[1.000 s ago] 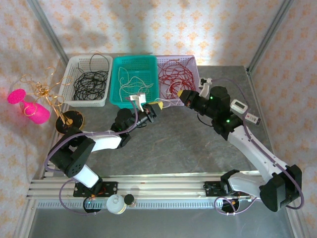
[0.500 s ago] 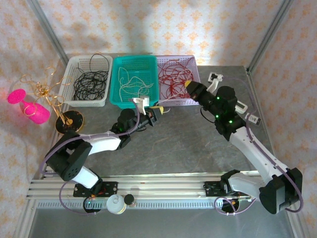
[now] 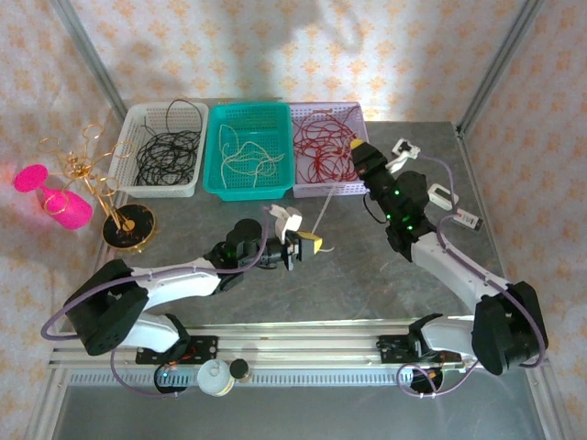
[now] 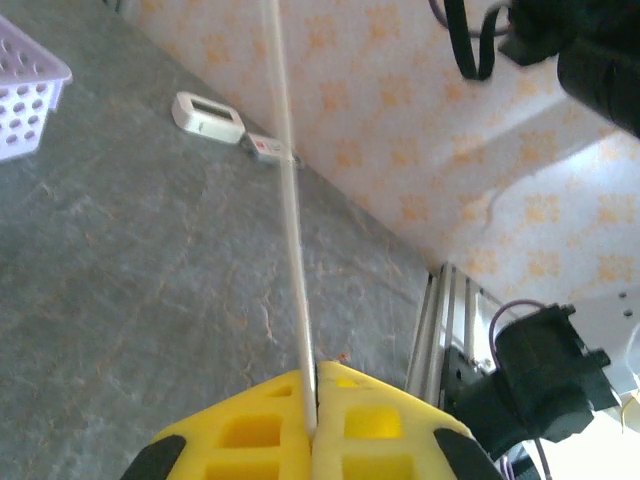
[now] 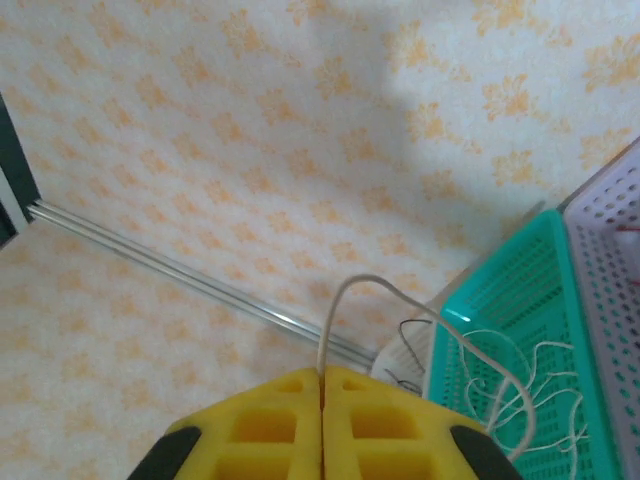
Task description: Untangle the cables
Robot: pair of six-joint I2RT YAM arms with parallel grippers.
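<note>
A white cable (image 3: 325, 213) stretches between my two grippers. My left gripper (image 3: 314, 244) is shut on its lower end above the middle of the table. My right gripper (image 3: 356, 147) is shut on the upper end, by the right rim of the lilac basket (image 3: 353, 188) of red cables (image 3: 321, 147). In the left wrist view the white cable (image 4: 290, 200) runs straight up from the shut gripper (image 4: 315, 378). In the right wrist view the white cable (image 5: 345, 290) arcs out of the shut gripper (image 5: 322, 376). More white cables (image 3: 246, 154) lie in the teal basket (image 3: 213, 137), and black cables (image 3: 167, 151) in the white basket (image 3: 124, 151).
A gold wire stand (image 3: 101, 183) and a pink object (image 3: 50, 197) stand at the far left. A small white device (image 3: 456, 209) lies on the table at the right, also seen as a white device (image 4: 208, 115). Metal rails (image 3: 303, 344) run along the near edge.
My left gripper has pulled back from the baskets' front edge toward the table's middle, drawing the white cable taut. My right gripper has moved farther back beside the lilac basket.
</note>
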